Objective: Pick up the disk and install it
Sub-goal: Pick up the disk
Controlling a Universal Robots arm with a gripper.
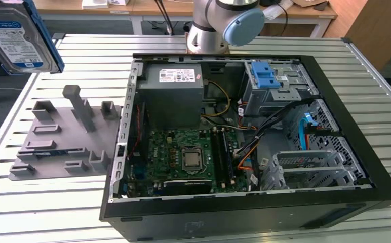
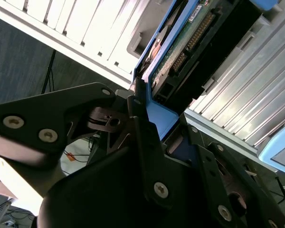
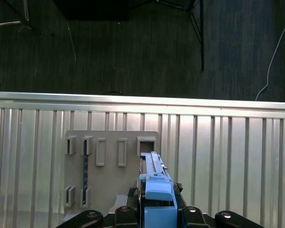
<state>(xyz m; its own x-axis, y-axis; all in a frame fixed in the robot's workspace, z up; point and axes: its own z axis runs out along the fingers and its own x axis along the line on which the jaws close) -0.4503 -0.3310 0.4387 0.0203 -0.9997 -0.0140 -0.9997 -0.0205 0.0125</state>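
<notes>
Tray (image 1: 53,147) beside computer case (image 1: 249,212); disk (image 1: 16,38) above tray.

Black pincer (image 2: 156,118) clamped on the blue bracket of the disk (image 2: 180,45), disk tilted, green underside showing; ribbed metal table (image 2: 85,28) behind; dark floor (image 2: 19,61) past its edge

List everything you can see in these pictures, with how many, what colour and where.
disk: one, silver with blue carrier, held in the air at the exterior view's left
computer case: one, black, open, on the table
power supply: one, grey, inside the case
motherboard: one, green, inside the case
fixture plate: one, grey, on the table beside the case
table: one, silver slats, under the case
arm: one, grey and light blue, beyond the case
gripper: one, black, shut on the disk's carrier
</notes>
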